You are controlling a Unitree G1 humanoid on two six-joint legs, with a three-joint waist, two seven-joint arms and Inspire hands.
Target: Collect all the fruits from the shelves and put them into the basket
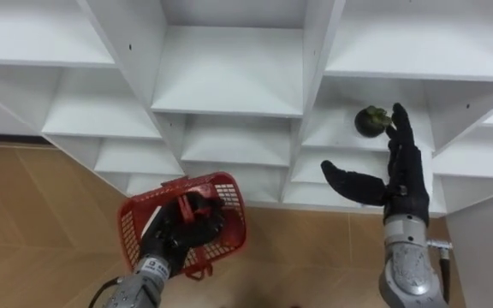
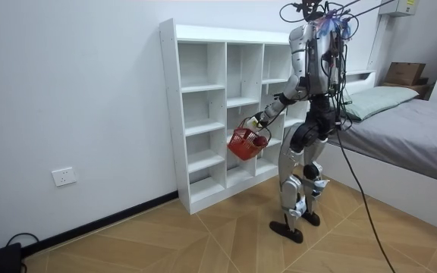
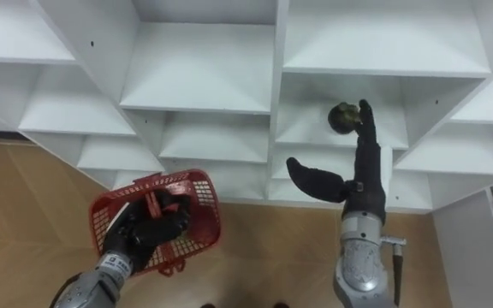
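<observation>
A dark green round fruit (image 1: 370, 121) (image 3: 344, 117) lies on a shelf in the second column from the right of the white closet (image 1: 229, 94) (image 2: 218, 114). My right hand (image 1: 398, 175) (image 3: 355, 181) is open just below and to the right of it, fingers straight up, fingertips at the fruit's edge, thumb spread left. My left hand (image 1: 187, 224) (image 3: 148, 227) is shut on the handle of a red mesh basket (image 1: 227, 204) (image 3: 197, 201) (image 2: 245, 142), held low before the lower shelves. The hand hides much of the basket's inside.
I stand facing the white closet, whose other compartments look bare. Wooden floor (image 1: 24, 214) lies below. A bed (image 2: 416, 129) stands on the room view's right, to my right. A white upright panel (image 1: 486, 248) is at my lower right.
</observation>
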